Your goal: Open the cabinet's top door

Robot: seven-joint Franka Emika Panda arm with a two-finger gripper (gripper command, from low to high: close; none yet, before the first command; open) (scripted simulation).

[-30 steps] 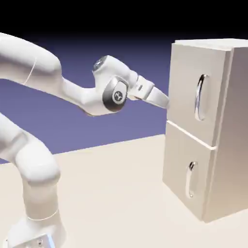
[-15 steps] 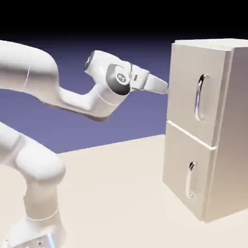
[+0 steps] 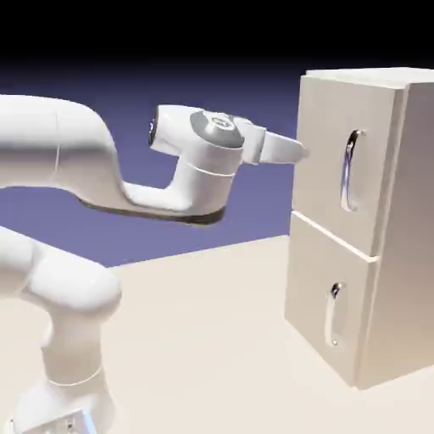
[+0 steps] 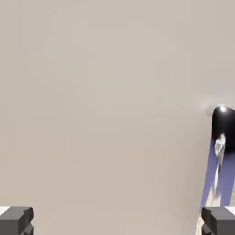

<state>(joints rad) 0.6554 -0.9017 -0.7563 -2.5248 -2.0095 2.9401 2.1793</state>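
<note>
Two blocky, dark finger tips (image 4: 17,221) of the gripper (image 4: 117,221), cut off by the hand view's bottom edge, stand wide apart in front of the cabinet (image 3: 415,212); whether they touch it is unclear. The smooth, flat beige top door (image 3: 326,144) is the upper of two closed doors on the cabinet's front. Its glossy, curved upper handle (image 4: 223,121) runs out of the hand view's right side. Below it on the cabinet, the lower door (image 3: 309,271) carries a second, shorter silver handle (image 3: 331,318).
</note>
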